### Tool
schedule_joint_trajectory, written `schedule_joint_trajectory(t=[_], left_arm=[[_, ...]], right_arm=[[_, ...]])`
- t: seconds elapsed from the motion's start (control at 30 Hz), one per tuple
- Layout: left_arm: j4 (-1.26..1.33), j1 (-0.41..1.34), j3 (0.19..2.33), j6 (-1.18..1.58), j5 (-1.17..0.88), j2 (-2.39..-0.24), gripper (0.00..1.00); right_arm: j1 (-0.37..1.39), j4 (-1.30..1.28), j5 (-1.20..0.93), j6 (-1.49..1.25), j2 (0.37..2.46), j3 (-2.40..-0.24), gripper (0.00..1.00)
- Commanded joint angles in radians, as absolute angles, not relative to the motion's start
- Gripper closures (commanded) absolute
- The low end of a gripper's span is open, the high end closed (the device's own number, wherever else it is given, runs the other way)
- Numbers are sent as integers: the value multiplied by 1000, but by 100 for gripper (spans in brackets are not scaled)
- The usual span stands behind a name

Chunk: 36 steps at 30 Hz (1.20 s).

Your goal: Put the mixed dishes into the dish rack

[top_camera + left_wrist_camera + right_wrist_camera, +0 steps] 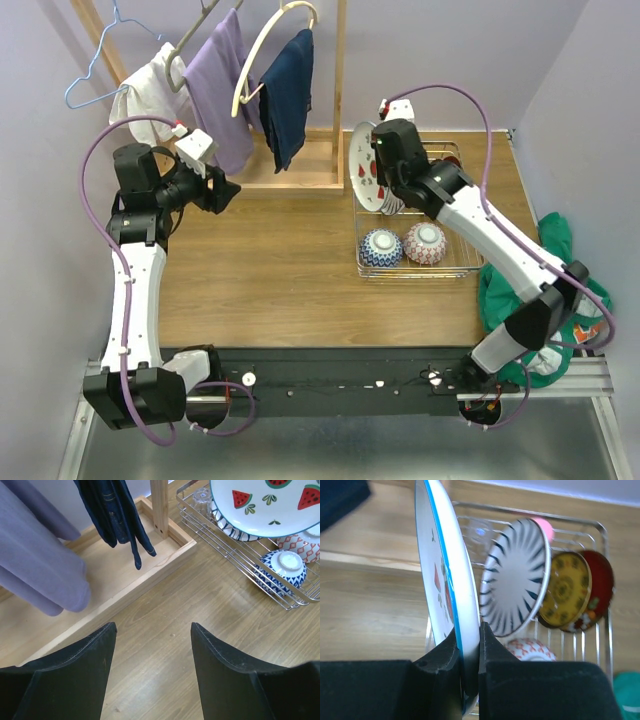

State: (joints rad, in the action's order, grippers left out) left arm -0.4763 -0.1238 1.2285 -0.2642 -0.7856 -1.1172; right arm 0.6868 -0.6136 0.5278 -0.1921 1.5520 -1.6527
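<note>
Pinching the rim of a watermelon plate (437, 580), the right gripper (470, 645) has its two fingers pressed onto the front and back faces, holding the plate on edge at the left end of the dish rack (465, 270). Over by the wooden tray (125, 587), the left gripper (152, 627) hangs above the bare table (280, 270) with its fingers spread and nothing between them.

The trouble I'd watch for is the grip: it takes only a thin bite at the rim, so the glossy plate could swing or slide out if the arm jolts. From where I stand I cannot tell whether the plate's lower edge sits on the wire grid or hangs just at the rack's left wall. Let go too far left and it could drop onto the table. Tip it right and it would strike the striped plate (517, 587) leaning just beside it, and that could knock along to the yellow plate (565, 590) and the red plate (600, 580) behind.

The plate itself is white with a blue rim, painted with red watermelon slices and small green leaves. It is broad, shallow and smooth. In the rack's near end the blue-white bowl (381, 248) and red-pink bowl (425, 243) sit upside down, and a pink cup (543, 527) peeks out at the far side.
</note>
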Motion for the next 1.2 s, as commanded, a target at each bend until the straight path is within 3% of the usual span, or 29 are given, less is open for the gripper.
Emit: schedule_joint_trajectory(t=[0.0,0.57,1.17], left_arm=[[-457,-120,1200,-250,-782,-1109,30],[-502,-118,1120,-301,-770,-1058,30],[-485,-117,1080,-307,-761,-1065,30]], right_arm=[[692,-646,830,-360,1624,-1798,99],[692,-710,971,-442,1902,-1988,99],[693,-742,847,-414,1997,-1944,99]])
